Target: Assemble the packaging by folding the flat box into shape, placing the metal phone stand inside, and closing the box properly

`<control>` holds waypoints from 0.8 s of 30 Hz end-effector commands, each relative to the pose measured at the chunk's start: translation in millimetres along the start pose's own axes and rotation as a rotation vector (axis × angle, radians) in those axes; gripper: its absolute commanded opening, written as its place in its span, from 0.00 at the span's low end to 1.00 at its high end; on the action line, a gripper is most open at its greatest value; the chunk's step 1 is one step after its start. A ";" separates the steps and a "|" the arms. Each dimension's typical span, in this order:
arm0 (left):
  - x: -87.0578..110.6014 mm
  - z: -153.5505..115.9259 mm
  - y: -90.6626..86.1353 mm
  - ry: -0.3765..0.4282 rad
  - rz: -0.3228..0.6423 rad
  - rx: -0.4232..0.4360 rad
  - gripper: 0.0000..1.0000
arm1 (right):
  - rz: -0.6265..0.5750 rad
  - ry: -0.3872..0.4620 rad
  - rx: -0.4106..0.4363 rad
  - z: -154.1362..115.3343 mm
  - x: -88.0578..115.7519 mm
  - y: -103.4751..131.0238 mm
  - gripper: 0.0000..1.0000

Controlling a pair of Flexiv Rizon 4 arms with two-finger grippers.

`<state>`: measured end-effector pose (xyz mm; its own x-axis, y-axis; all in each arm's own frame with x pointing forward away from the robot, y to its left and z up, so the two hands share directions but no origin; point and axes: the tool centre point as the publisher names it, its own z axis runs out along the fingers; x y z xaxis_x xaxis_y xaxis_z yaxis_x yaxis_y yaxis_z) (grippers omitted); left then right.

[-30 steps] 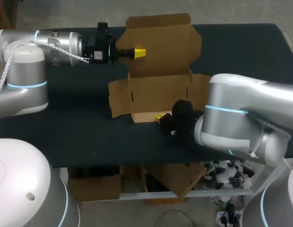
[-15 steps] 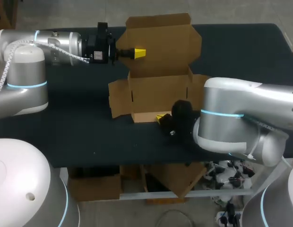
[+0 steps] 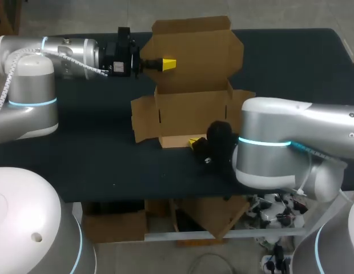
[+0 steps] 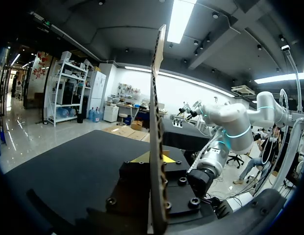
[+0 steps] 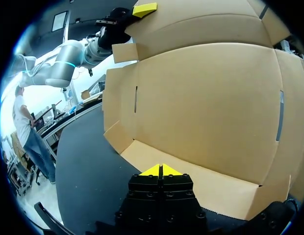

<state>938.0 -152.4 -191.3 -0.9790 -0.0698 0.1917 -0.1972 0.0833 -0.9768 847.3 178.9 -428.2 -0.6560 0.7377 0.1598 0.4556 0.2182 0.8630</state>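
Note:
A brown cardboard box [image 3: 191, 108] stands half-folded mid-table, its lid [image 3: 194, 45] upright at the back. My left gripper [image 3: 167, 64] is shut on the lid's left edge. In the left wrist view that lid [image 4: 157, 98] appears edge-on, pinched between the yellow tips of the left gripper [image 4: 153, 157]. My right gripper [image 3: 193, 141] is shut and empty, low at the box's front. In the right wrist view the right gripper [image 5: 161, 170] sits at the front flap [image 5: 201, 183] lying on the table, facing the front wall [image 5: 206, 98]. No metal phone stand is visible.
A loose side flap [image 3: 141, 119] sticks out at the box's left. Bare black table [image 3: 80, 160] lies to the left and in front of the box. My right arm's bulky elbow [image 3: 268, 148] hangs over the table's front right.
My right arm's elbow has shifted slightly to the left. Both grippers and the box stay where they were.

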 end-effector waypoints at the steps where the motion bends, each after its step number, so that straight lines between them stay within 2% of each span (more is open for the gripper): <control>1: -0.8 -0.2 1.6 0.004 0.000 0.003 0.00 | 0.000 -0.257 -0.006 5.4 2.9 -4.3 0.00; 13: -0.8 -0.3 1.6 -0.002 0.001 0.001 0.00 | 0.000 -0.257 -0.006 5.4 2.9 -4.3 0.00; 24: 12.2 -2.8 9.9 -0.027 0.044 -0.013 0.00 | 0.000 -0.257 -0.006 5.4 2.9 -4.3 0.00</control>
<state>931.5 -151.1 -196.6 -0.9856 -0.0783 0.1499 -0.1574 0.1014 -0.9823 847.5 178.8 -428.5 -0.6349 0.7592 0.1431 0.4555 0.2182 0.8631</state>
